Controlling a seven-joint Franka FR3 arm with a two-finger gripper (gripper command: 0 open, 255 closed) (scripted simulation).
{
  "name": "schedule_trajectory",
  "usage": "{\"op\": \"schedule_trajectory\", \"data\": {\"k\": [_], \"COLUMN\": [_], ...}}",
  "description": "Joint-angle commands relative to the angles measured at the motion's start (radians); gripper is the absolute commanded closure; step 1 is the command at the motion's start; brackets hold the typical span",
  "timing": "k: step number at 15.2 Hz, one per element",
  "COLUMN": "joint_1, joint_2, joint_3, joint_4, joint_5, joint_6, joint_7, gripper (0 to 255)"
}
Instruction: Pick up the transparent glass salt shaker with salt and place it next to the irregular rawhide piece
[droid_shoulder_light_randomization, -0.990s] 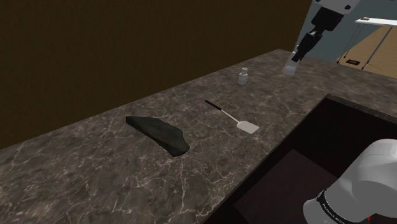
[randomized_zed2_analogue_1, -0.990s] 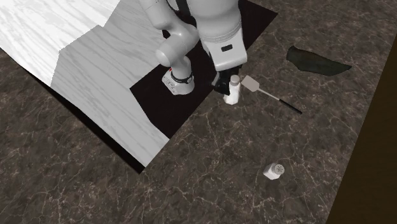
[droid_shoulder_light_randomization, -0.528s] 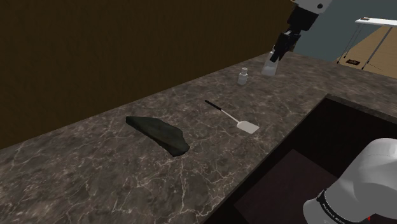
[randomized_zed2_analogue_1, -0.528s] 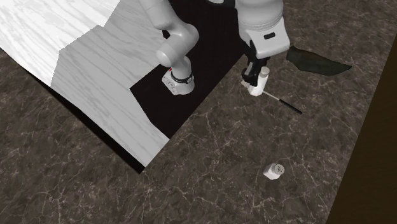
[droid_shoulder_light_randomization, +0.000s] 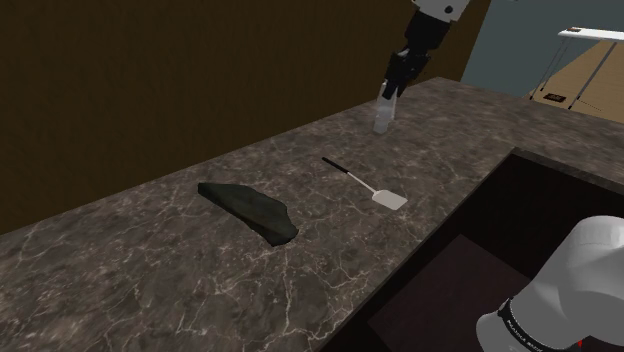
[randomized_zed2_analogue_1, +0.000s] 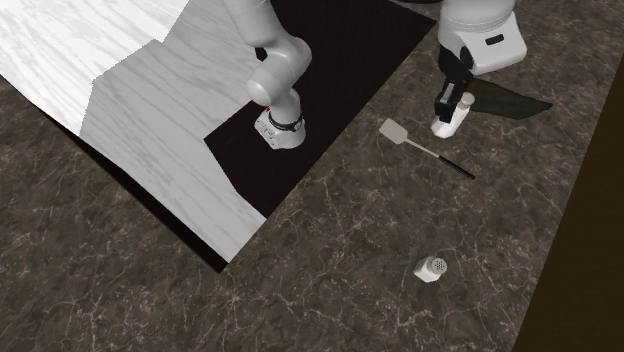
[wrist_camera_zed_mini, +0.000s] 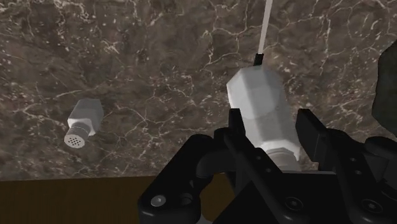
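My gripper (randomized_zed2_analogue_1: 450, 96) is shut on a white, faceted shaker (randomized_zed2_analogue_1: 449, 118) and holds it in the air above the dark marble counter (randomized_zed2_analogue_1: 330, 260). In the wrist view the fingers (wrist_camera_zed_mini: 236, 130) clasp that shaker (wrist_camera_zed_mini: 259, 105) near its neck. In the shoulder view my gripper (droid_shoulder_light_randomization: 397, 78) and the held shaker (droid_shoulder_light_randomization: 386, 98) hang over the counter's far edge. The dark, irregular rawhide piece (droid_shoulder_light_randomization: 250, 208) lies flat on the counter; my hand partly covers the rawhide (randomized_zed2_analogue_1: 515, 100) in the second exterior view. A second white shaker (randomized_zed2_analogue_1: 433, 268) stands upright on the counter.
A white spatula (droid_shoulder_light_randomization: 372, 187) with a thin black handle lies between the rawhide and the shakers. A black recess (droid_shoulder_light_randomization: 500, 230) opens in the counter beside my stand. A dark wall (droid_shoulder_light_randomization: 200, 70) runs behind the counter's far edge.
The gripper has carried the held shaker up and toward the shoulder view's left, passing over the spatula and closer to the rawhide piece. The second shaker has stayed put.
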Motion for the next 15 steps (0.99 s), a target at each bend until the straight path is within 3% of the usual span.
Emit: {"op": "schedule_trajectory", "data": {"k": [1, 8, 12, 15], "joint_1": [0.015, 0.061, 0.094, 0.094], "joint_2": [0.043, 0.214, 0.346, 0.335], "joint_3": [0.032, 0.122, 0.172, 0.172], "joint_4": [0.037, 0.199, 0.343, 0.289], "joint_5": [0.007, 0.006, -0.014, -0.012], "joint_6": [0.011, 0.034, 0.03, 0.073], "joint_7": [0.044, 0.176, 0.262, 0.259], "gripper": [255, 255, 255, 255]}}
